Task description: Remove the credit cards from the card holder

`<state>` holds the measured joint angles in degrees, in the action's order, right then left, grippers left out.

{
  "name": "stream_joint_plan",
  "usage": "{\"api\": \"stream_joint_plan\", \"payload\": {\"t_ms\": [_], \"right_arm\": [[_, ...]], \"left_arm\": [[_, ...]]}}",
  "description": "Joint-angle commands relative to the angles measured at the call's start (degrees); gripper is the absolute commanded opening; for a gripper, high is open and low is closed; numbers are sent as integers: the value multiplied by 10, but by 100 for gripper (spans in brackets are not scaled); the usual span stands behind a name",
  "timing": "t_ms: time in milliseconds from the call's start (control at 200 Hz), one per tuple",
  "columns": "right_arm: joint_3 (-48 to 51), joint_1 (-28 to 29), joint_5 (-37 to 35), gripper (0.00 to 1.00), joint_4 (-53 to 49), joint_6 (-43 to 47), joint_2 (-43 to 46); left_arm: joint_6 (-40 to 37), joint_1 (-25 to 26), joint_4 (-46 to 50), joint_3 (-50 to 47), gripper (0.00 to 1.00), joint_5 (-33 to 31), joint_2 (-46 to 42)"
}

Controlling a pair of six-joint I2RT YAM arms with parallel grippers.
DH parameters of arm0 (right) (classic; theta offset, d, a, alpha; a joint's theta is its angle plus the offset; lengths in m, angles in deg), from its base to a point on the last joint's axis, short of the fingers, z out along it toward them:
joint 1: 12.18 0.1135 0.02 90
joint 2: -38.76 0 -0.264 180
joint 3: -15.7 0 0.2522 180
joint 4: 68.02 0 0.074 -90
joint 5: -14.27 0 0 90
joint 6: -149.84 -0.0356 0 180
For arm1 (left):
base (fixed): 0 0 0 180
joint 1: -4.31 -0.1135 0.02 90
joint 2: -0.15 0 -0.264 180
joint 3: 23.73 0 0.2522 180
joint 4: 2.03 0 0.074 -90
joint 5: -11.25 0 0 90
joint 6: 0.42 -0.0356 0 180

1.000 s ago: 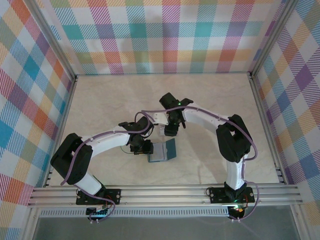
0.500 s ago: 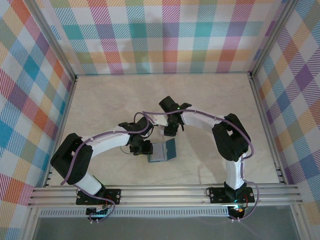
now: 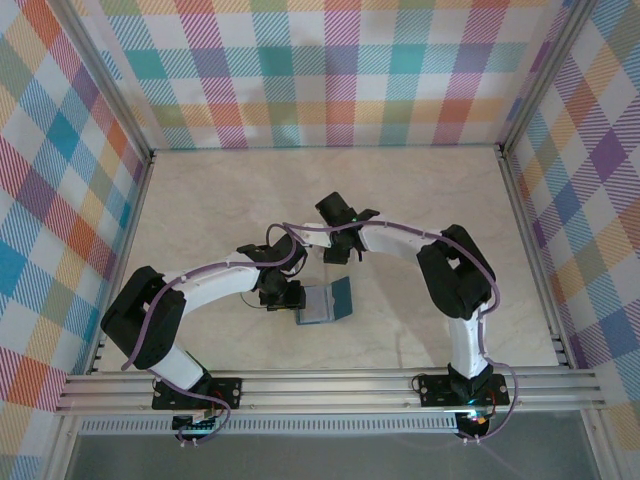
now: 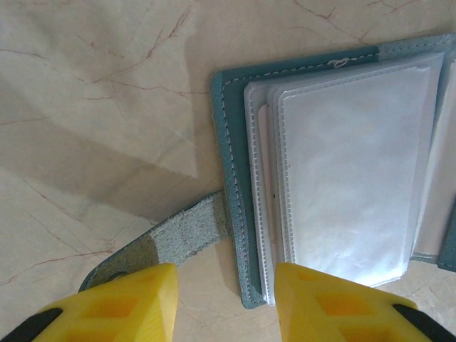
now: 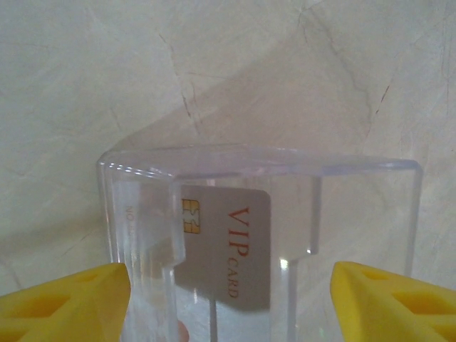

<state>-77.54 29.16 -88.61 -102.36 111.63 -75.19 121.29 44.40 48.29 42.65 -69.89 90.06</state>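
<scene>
Teal card holder [image 3: 325, 303] lies open, just right of the left gripper [image 4: 221, 281], whose fingers stand apart astride its tab [image 4: 189, 228]. Right gripper [image 3: 337, 252], just beyond on the far side, stands open astride a clear rigid box bearing a credit card [image 5: 228, 249]. Left arm nearer.

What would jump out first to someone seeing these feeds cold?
A pale credit card marked VIP sits inside a clear rigid box, between the wide-set yellow fingers of the right gripper. Next comes the teal card holder, lying open mid-table with clear pockets showing and its side tab running down to the left gripper.
</scene>
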Motion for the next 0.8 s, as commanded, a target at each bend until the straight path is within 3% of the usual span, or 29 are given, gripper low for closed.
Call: {"api": "stream_joint_plan", "payload": {"t_ms": [0,265,435,530,795], "right_arm": [[-9,8,-16,75,25,25,-15],[15,8,34,74,2,-35,58],[39,9,90,74,-41,-140,114],[58,9,112,74,-44,-230,143],[102,10,153,63,-68,-622,208]], "left_arm": [[-7,4,8,-2,40,-13,-14],[-5,3,6,0,39,-23,-25],[-2,0,-3,-3,35,-24,-32],[1,-6,-12,-11,31,-15,-35],[11,-20,-34,-41,21,6,-45]]}}
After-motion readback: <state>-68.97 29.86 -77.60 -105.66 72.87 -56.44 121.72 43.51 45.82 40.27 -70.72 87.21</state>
